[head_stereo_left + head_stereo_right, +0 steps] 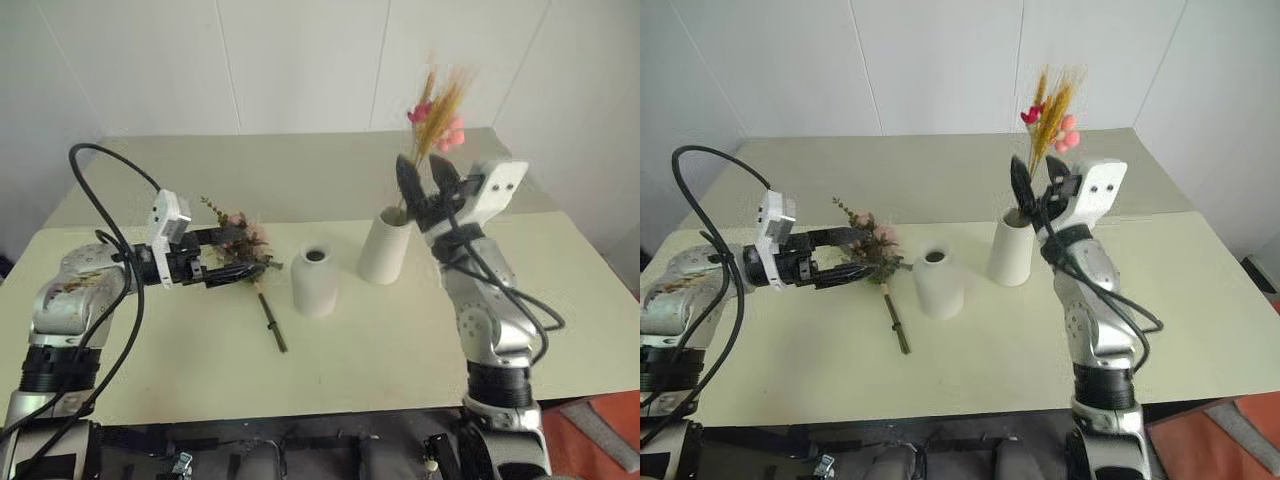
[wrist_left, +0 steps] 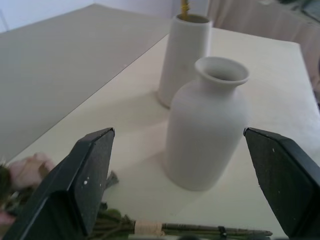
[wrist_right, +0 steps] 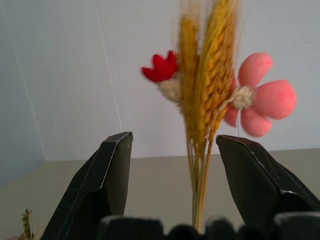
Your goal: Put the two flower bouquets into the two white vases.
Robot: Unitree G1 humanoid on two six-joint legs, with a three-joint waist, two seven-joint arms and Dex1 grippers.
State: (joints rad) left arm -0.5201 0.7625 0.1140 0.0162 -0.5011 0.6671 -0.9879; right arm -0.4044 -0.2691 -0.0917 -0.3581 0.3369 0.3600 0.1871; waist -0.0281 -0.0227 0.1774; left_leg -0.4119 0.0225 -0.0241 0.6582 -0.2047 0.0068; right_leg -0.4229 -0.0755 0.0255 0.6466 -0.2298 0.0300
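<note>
Nearest: my right gripper (image 1: 427, 178) spread open, empty, fingers either side of wheat bunch (image 1: 437, 110), not touching | wheat bunch standing in tall vase (image 1: 386, 246) | short vase (image 1: 314, 281) empty, beside tall vase | my left gripper (image 1: 247, 252) open, above rose bouquet (image 1: 243, 250) lying on table (image 1: 380, 350)

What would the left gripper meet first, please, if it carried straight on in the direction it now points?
Probably the short white vase: it stands between the open fingers of the left gripper in the wrist view. The rose bouquet lies beneath the fingers and might brush them; depth is unclear.
</note>
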